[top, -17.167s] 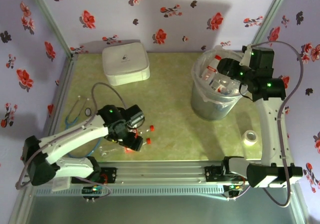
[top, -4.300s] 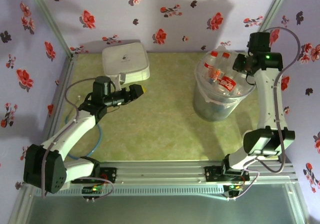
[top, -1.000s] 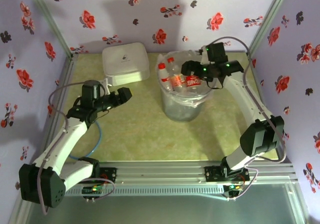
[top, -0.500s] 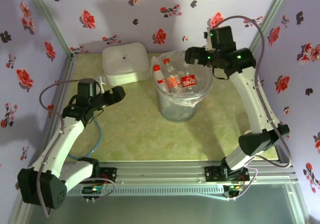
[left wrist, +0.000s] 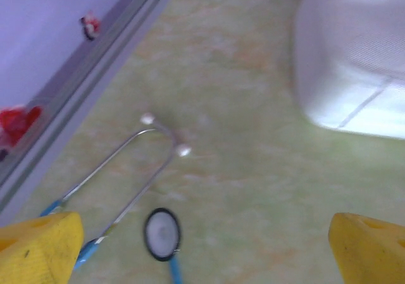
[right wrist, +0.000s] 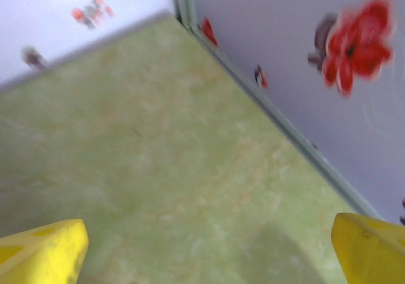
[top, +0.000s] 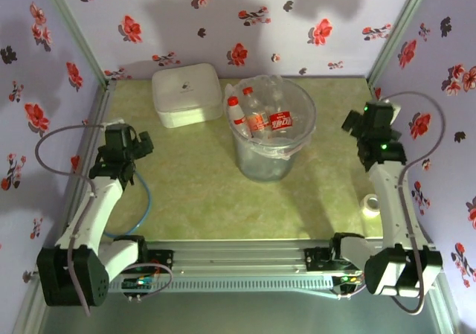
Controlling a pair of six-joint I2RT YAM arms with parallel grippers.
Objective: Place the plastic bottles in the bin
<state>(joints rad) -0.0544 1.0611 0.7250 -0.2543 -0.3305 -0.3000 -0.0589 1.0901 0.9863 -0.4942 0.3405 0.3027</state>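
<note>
The bin [top: 262,167], a translucent grey-white bucket, stands mid-table. Inside it lie several plastic bottles [top: 257,120] with red labels and red or white caps. My left gripper [top: 143,143] hovers near the left wall, well left of the bin. It is open, its yellow fingertips [left wrist: 39,246] wide apart over the mat with a stethoscope lying below between them. My right gripper [top: 354,120] hangs right of the bin near the right wall. It is open too, with yellow fingertips [right wrist: 42,251] at the frame's corners and empty green table between them.
A white rounded square box [top: 187,94] sits behind and left of the bin, its corner [left wrist: 354,62] at the upper right of the left wrist view. A stethoscope [left wrist: 159,233] lies below the left gripper, with blue tubing [top: 143,200]. A tape roll [top: 370,204] rests near the right wall.
The right arm swung away from above the bin to the right side and lower. The left arm drew back toward the left wall and its jaws spread wider. A second ago the bin shifted slightly left.
</note>
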